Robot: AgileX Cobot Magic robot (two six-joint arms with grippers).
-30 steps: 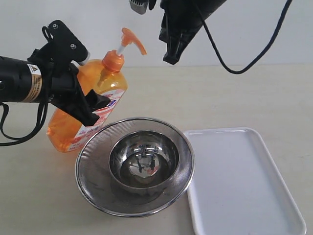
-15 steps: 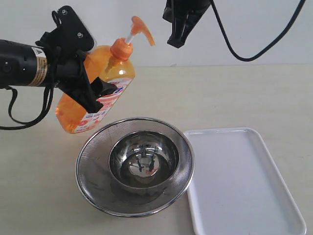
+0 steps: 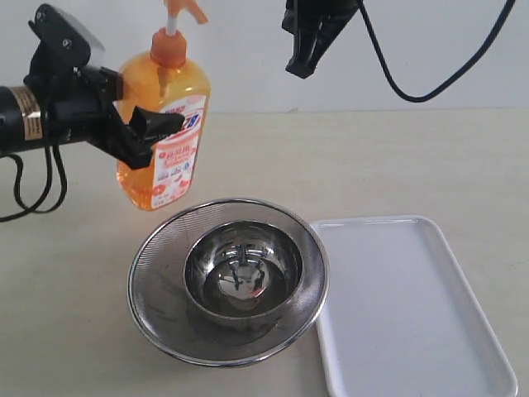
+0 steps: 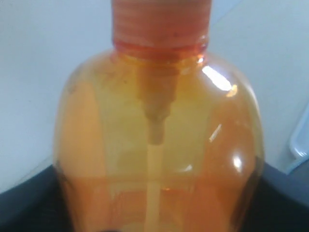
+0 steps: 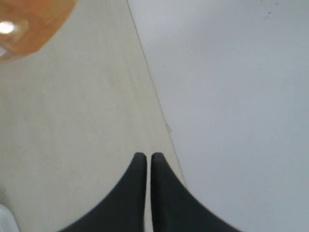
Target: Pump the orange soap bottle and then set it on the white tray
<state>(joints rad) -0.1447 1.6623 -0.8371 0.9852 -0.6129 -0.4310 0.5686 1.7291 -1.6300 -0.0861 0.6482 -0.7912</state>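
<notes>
The orange soap bottle (image 3: 165,124) hangs nearly upright above the table at the left, its pump head cut off by the top edge. My left gripper (image 3: 145,132) is shut on its body, one finger across the label. In the left wrist view the bottle (image 4: 159,145) fills the frame, dark fingers at both sides. My right gripper (image 3: 299,66) hangs high at the back, right of the pump, shut and holding nothing; its fingertips (image 5: 147,157) meet above the table's back edge. The white tray (image 3: 413,306) lies at the front right, nothing on it.
A round steel mesh strainer (image 3: 157,310) with a steel bowl (image 3: 240,269) in it sits at the front centre, touching the tray's left rim and just below the held bottle. A pale wall rises behind the table.
My left gripper has lifted the bottle off the table and turned it from tilted to nearly upright. The right gripper has moved up and slightly right, away from the pump.
</notes>
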